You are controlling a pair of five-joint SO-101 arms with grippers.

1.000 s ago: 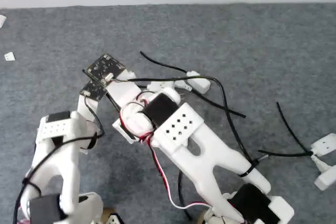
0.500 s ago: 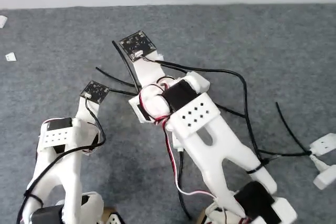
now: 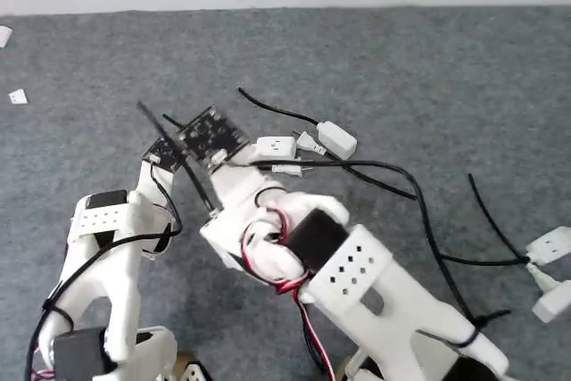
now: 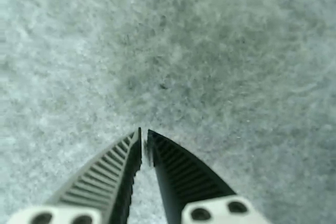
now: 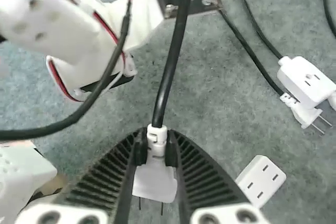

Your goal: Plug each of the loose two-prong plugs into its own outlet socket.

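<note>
Plug (image 5: 153,179) clamped in right claw (image 5: 155,137) | left claw (image 4: 143,132) together | outlet socket (image 5: 261,179) nearby, slots open

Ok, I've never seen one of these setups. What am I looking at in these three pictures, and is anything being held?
This is a pair of small white robot arms, left and right, each ending in a two-fingered gripper. The wide picture looks down on both over a grey carpeted table. The other two pictures come from cameras mounted on the arms' wrists. The left gripper is shut on nothing, above bare carpet. The right gripper is clamped on a white two-prong plug with a black cord. Near it lie a loose white socket block and another socket with a plug beside it.
</note>
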